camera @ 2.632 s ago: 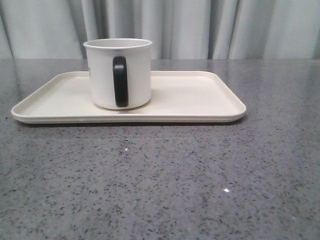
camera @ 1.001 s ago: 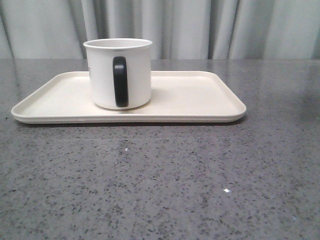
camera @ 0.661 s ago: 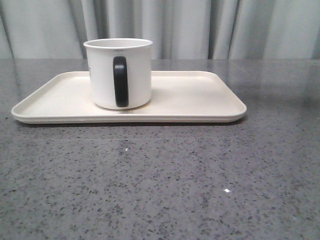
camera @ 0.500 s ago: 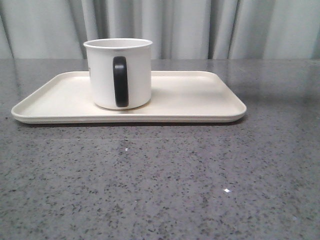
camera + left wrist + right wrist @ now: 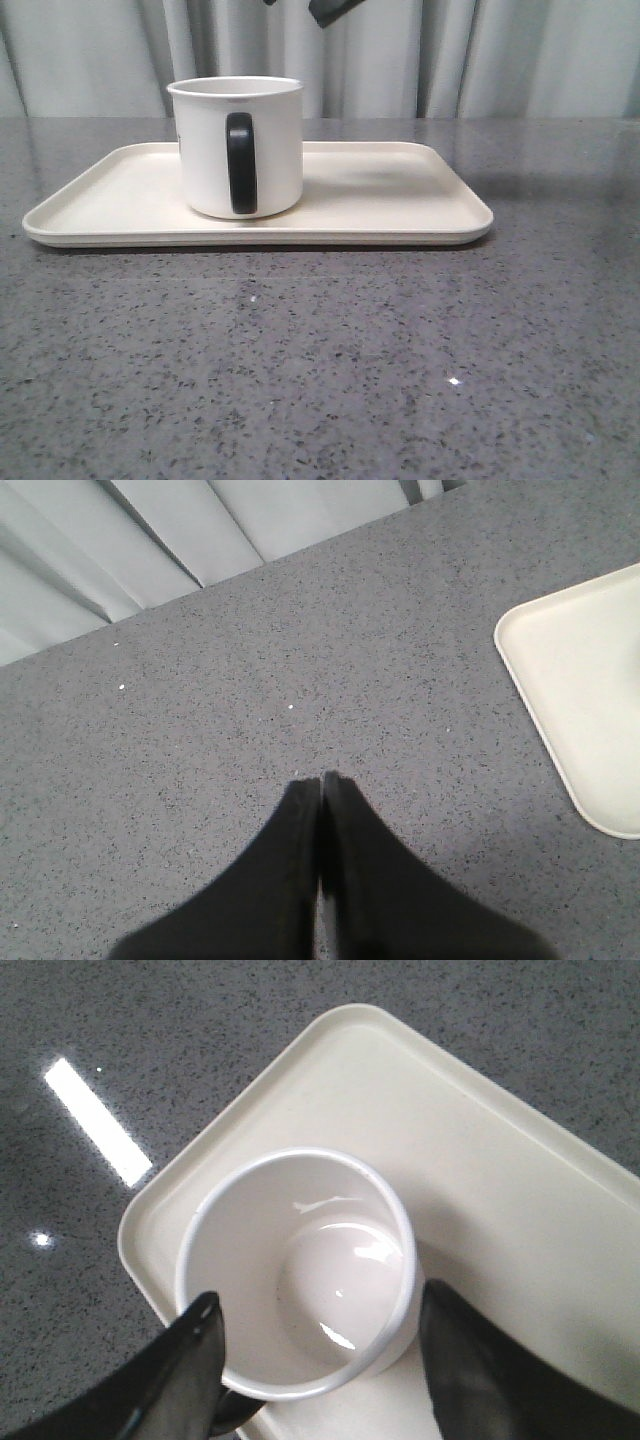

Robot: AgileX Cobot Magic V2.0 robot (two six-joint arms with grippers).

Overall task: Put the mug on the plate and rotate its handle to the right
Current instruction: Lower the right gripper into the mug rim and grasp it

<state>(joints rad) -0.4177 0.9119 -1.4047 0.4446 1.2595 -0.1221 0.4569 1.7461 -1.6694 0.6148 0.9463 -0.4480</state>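
Note:
The white mug (image 5: 275, 150) stands upright on the left half of the cream plate (image 5: 400, 190). Its black handle (image 5: 240, 163) faces the camera. A dark finger (image 5: 333, 9) of my right gripper shows at the top edge, above and just right of the mug. In the right wrist view my right gripper (image 5: 320, 1300) is open above the mug (image 5: 300, 1250), one finger on each side of the rim, with the handle (image 5: 242, 1410) under one finger. The plate (image 5: 480, 1180) lies beneath. My left gripper (image 5: 322, 778) is shut and empty over bare table, away from the plate's corner (image 5: 580, 680).
The grey speckled table (image 5: 320, 360) spreads in front of the plate. Grey curtains (image 5: 520, 60) hang behind the table's far edge. A bright light reflection (image 5: 95, 1120) lies on the table beside the plate.
My right gripper has come into the top of the front view above the mug, and its shadow now falls on the plate. The mug and plate have not moved.

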